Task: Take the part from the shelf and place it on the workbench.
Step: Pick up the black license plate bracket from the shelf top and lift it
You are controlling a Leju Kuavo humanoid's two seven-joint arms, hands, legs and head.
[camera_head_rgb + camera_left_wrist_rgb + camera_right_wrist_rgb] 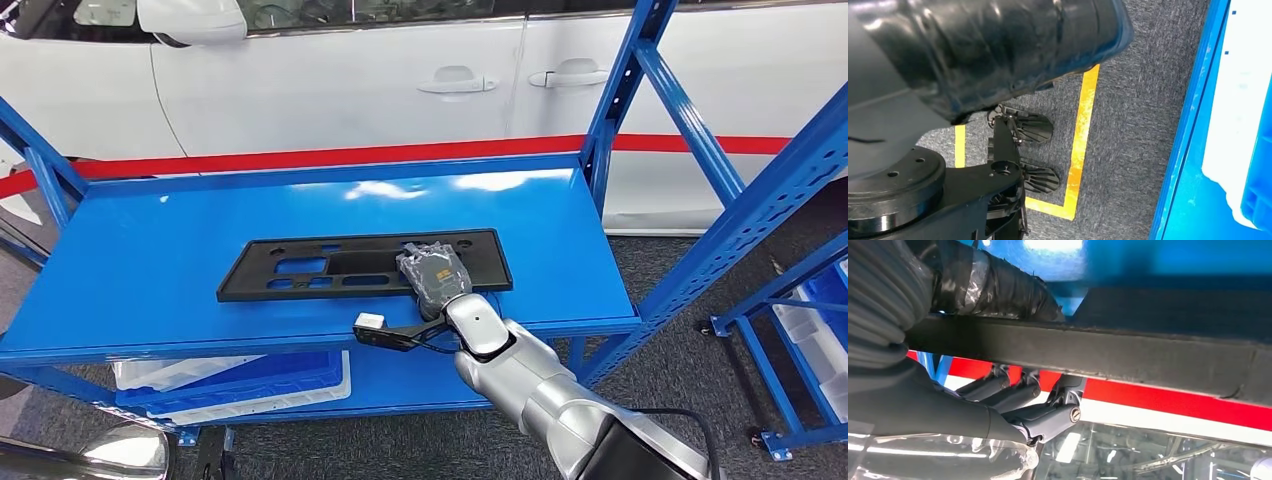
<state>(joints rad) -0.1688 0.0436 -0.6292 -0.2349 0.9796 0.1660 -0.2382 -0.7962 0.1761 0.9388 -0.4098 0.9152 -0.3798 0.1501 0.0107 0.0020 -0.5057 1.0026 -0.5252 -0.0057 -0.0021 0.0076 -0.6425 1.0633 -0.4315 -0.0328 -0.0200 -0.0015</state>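
While the right hand (436, 279) lay over the near right end of the black part (330, 266), the part was tilted on the blue shelf (150, 250) with its near edge held up, its long axis running crosswise in front of the robot, one end stretching away to the left of the hand and a short stretch reaching past it to the right. In the right wrist view the part's edge (1128, 352) passed between the thumb (998, 290) on one face and the dark fingers (1018, 397) curled against the other, so the hand gripped it at that edge. Below the hand, on the lower tier, blue and white bins (240, 380) sat stacked to its left; their contents could not be made out. More bins (815, 330) stood on a neighbouring rack well off to the right of the hand. Beyond the hand, past the shelf's far edge, stood a white car (400, 80) with a red stripe. The left hand was open and empty in its wrist view, which looked down on grey carpet (1138, 125) with yellow tape lines (1083, 125)
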